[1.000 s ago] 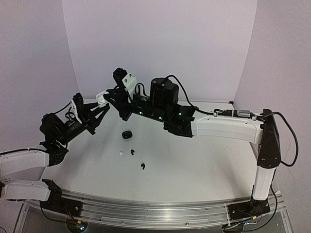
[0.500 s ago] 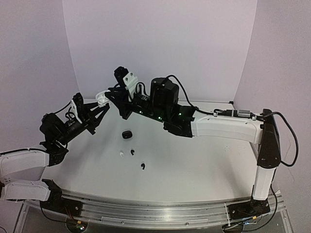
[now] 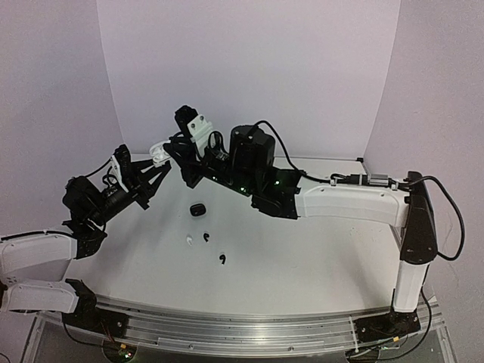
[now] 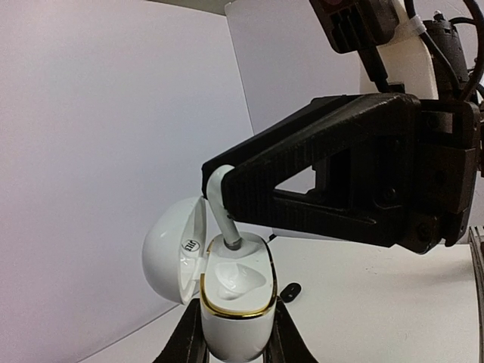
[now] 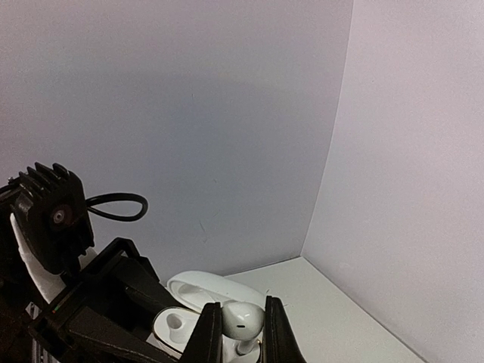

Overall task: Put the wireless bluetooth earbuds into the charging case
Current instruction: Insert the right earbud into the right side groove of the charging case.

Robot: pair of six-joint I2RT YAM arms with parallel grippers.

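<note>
The left gripper (image 4: 234,336) was clamped on the glossy white pebble-shaped charging case (image 4: 236,306), its two black fingers pressing the lower sides of the body and holding it upright above the white table (image 3: 318,257). The case's hinged lid (image 4: 174,249) stood swung open to the side, baring a thin gold rim and the moulded white sockets inside. The right gripper (image 5: 240,333) was closed on a white stemmed plastic earbud (image 5: 242,319), the rounded head pinched between its fingertips. In the left wrist view the earbud's stem (image 4: 224,210) slanted down out of the right gripper's ribbed black finger, and its lower end sat in the socket nearest the lid, touching the case; the head was hidden behind that finger. From the top camera the two grippers met at the far left of the table, raised off its surface, with the white case (image 3: 157,151) between them. Lying on the table nearer the arm bases were a small black oval piece (image 3: 198,209), too small to tell apart as bud or case, a loose white earbud (image 3: 188,240) just beside a loose black comma-shaped earbud (image 3: 206,238), and a second black comma-shaped earbud (image 3: 222,259) slightly nearer the bases.
</note>
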